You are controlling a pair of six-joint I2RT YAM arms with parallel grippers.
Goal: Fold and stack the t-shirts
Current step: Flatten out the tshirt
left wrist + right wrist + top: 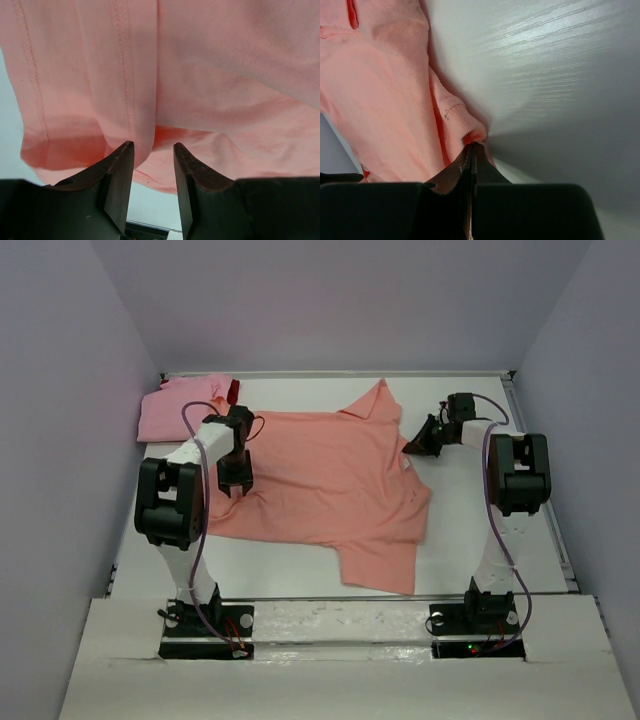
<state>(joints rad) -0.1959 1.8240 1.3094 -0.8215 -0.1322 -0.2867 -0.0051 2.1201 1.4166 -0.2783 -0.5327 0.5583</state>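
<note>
1. Salmon-orange tee (pixel 330 480) lies spread mid counter (pixel 480 530), mostly flat. One sleeve points to the far side, a flap trails toward the near edge. No fold made yet, by my read
2. Pink tee (pixel 175 410) is bunched in the far left corner, w/ a bit of dark red tee (pixel 232 392) showing just beside it. Can't tell if either is folded
3. L end effector (pixel 238 480) sits over the left part of the salmon-orange tee. It is released: fingers apart, a stitched hem fold just past the tips, nothing clamped btw them as far as the wrist view shows
4. R end effector (pixel 418 443) is at the tee's right edge, clenched on a small pinch of cloth that bulges at the closed tips
5. Risk: the R pinch is thin, so a quick pull could slip it out
6. Risk: w/ only one side held, dragging may skew or bunch the tee instead of folding it
7. Risk: if L closes on the doubled hem it could grab 2 layers or miss the edge, giving a crooked crease
8. Risk: a wide sweep left could nudge the pink tee
</note>
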